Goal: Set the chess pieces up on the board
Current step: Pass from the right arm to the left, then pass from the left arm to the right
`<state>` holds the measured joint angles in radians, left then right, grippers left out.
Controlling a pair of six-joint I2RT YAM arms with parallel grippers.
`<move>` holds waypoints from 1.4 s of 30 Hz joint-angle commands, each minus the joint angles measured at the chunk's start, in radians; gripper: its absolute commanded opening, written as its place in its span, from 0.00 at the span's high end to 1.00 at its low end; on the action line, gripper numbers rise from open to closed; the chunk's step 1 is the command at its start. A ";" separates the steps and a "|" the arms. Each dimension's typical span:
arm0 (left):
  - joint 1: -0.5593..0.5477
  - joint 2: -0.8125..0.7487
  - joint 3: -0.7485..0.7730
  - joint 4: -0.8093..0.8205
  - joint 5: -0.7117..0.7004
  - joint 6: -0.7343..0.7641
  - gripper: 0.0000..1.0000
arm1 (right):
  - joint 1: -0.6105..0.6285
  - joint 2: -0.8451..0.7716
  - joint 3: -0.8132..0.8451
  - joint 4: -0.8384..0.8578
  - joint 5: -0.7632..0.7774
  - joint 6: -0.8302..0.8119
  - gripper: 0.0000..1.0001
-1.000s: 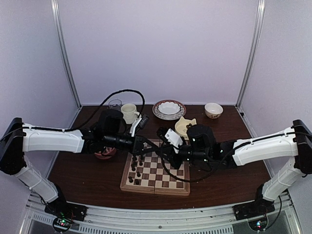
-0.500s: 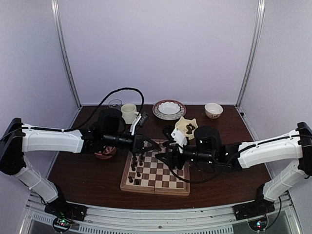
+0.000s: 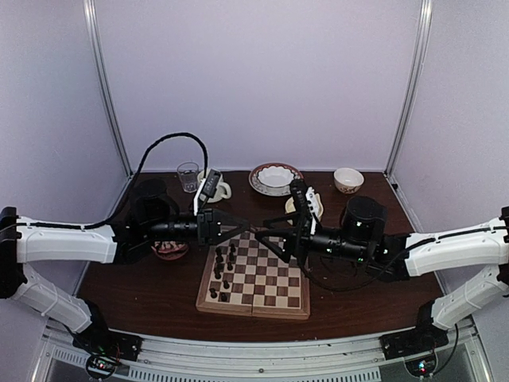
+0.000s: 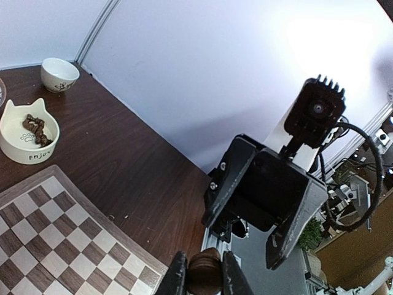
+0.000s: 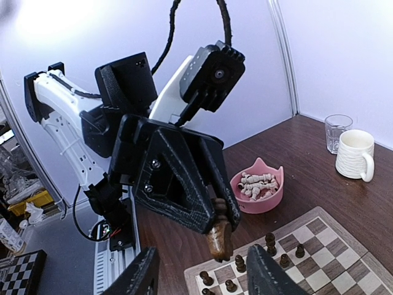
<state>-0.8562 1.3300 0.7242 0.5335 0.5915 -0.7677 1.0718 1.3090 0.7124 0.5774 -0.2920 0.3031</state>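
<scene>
The board (image 3: 262, 278) lies in the middle of the table, with several dark chess pieces (image 3: 223, 267) standing on its left columns. My left gripper (image 3: 253, 232) hovers over the board's far edge, shut on a dark brown chess piece (image 5: 220, 236), whose rounded end shows between the fingers (image 4: 204, 278). My right gripper (image 3: 262, 230) faces it from the right and is open. Its fingers (image 5: 142, 273) stand on either side of the held piece without touching it. More dark pieces (image 5: 270, 243) stand on the board below.
A pink cat-shaped bowl (image 5: 261, 190) of cream pieces sits left of the board. A cream cat bowl (image 4: 27, 132) with dark pieces sits behind it. At the back stand a glass (image 3: 188, 175), a mug (image 5: 355, 155), a patterned plate (image 3: 275, 177) and a small bowl (image 3: 347, 180).
The right gripper has risen off the board and opened. The left gripper has levelled out and brought its piece between the right fingers.
</scene>
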 commanded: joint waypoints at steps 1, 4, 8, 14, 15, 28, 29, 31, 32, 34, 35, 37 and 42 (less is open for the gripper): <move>0.005 0.007 -0.020 0.190 0.030 -0.114 1.00 | 0.016 -0.041 0.013 -0.007 -0.038 -0.040 0.51; 0.005 0.009 -0.020 0.186 0.017 -0.143 1.00 | 0.031 -0.064 0.013 -0.075 0.027 -0.150 0.54; 0.005 0.025 -0.010 0.181 0.026 -0.169 1.00 | 0.033 -0.066 0.013 -0.108 0.083 -0.230 0.57; 0.005 0.075 -0.002 0.232 0.059 -0.214 1.00 | 0.034 -0.042 0.023 -0.122 0.133 -0.271 0.58; 0.005 0.078 -0.002 0.233 0.059 -0.220 1.00 | 0.034 -0.038 0.022 -0.122 0.142 -0.277 0.58; 0.005 0.172 0.024 0.329 0.127 -0.310 1.00 | 0.035 -0.007 0.044 -0.134 0.140 -0.289 0.65; 0.005 0.179 0.027 0.335 0.132 -0.317 1.00 | 0.034 -0.007 0.045 -0.133 0.140 -0.289 0.65; 0.005 0.191 0.029 0.345 0.136 -0.327 1.00 | 0.034 -0.005 0.047 -0.139 0.142 -0.289 0.66; 0.005 0.191 0.029 0.345 0.137 -0.327 1.00 | 0.035 -0.004 0.048 -0.140 0.143 -0.289 0.67; 0.005 0.190 0.030 0.344 0.139 -0.328 1.00 | 0.034 0.000 0.051 -0.143 0.144 -0.290 0.72; 0.005 0.189 0.030 0.345 0.139 -0.328 1.00 | 0.035 0.001 0.054 -0.147 0.145 -0.289 0.72; 0.005 0.186 0.030 0.344 0.138 -0.328 1.00 | 0.035 0.005 0.056 -0.156 0.146 -0.289 0.65; 0.005 0.176 0.026 0.342 0.139 -0.326 1.00 | 0.034 0.008 0.055 -0.157 0.158 -0.289 0.58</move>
<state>-0.8562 1.5173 0.7277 0.8154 0.7139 -1.0904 1.1004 1.3106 0.7406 0.4255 -0.1551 0.0189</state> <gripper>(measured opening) 0.155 0.423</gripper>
